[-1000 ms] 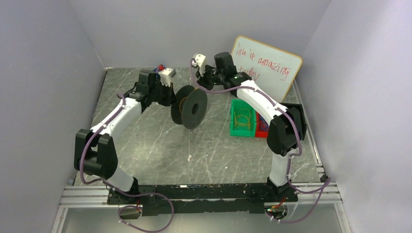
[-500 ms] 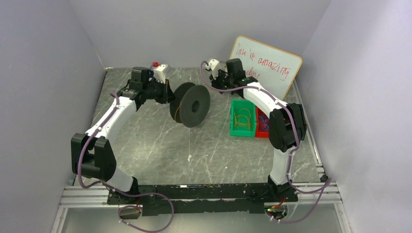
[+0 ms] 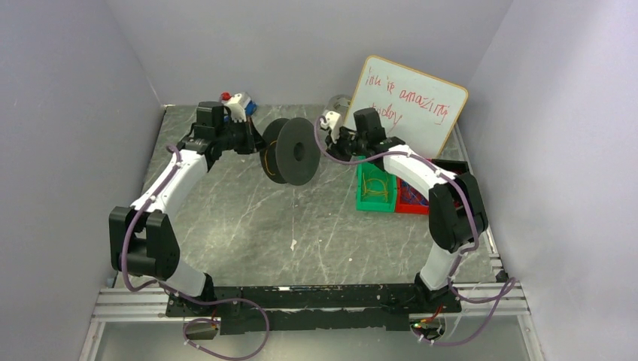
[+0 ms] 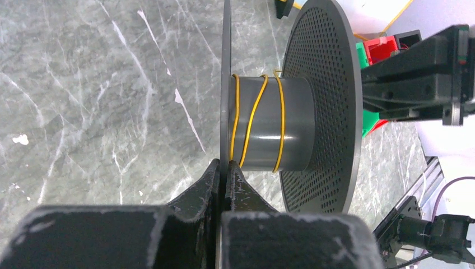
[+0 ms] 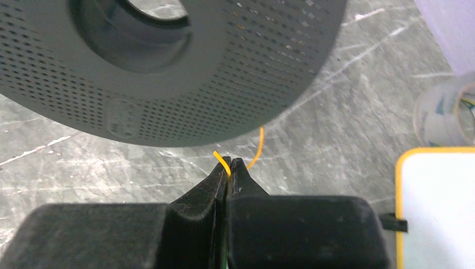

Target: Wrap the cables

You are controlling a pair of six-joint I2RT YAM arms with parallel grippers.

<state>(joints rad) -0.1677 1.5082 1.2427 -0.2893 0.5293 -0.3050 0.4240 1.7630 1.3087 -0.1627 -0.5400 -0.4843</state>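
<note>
One black perforated plastic spool (image 4: 322, 101) with two flanges hangs over the far middle of the grey marble table (image 3: 248, 226). The left gripper (image 4: 226, 168) is clamped on one thin flange. One thin yellow cable (image 4: 255, 120) circles the grey core in three turns, and the right gripper (image 5: 228, 167) pinches its free end tight. Three containers stand near the right edge: one green bin (image 3: 376, 206) holding more yellow loops (image 3: 376, 184), one red bin, and one black bin.

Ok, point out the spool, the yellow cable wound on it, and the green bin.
spool (image 4: 327, 101): left wrist view, on its perforated flange.
cable (image 4: 283, 123): left wrist view, on the wrap nearest that flange.
green bin (image 3: 375, 206): top external view, on its near wall.
</note>
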